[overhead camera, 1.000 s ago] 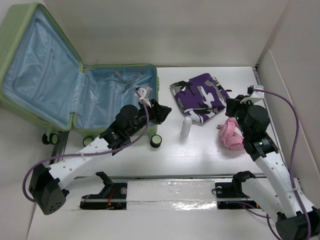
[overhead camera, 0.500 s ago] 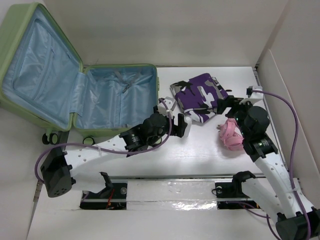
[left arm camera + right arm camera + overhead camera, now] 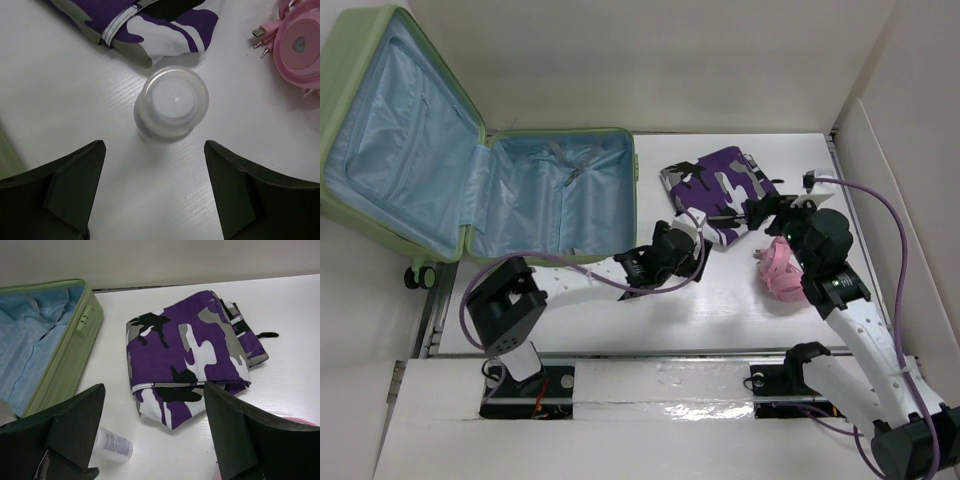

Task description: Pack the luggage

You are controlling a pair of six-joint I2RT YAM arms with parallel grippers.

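Here, the luggage (image 3: 535,205) lies open on the surface (image 3: 720,300), well left of the left gripper (image 3: 154,148), whose jaws stand apart just short of a white bottle (image 3: 174,102). The right gripper (image 3: 154,390), likewise spread, hovers near the purple camouflage cloth (image 3: 185,360).

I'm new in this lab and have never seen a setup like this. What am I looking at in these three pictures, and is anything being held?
Two white robot arms are bolted to a table's near edge, each ending in a two-finger gripper. One picture looks down from above. The other two come from cameras on the wrists, so the dark shapes there are the arm's own fingers. Laid out are the open green luggage, a folded purple camouflage cloth, a small white bottle and a pink gadget with cables. The left gripper is open over the bottle, and the right gripper is open near the cloth. Nothing is held.
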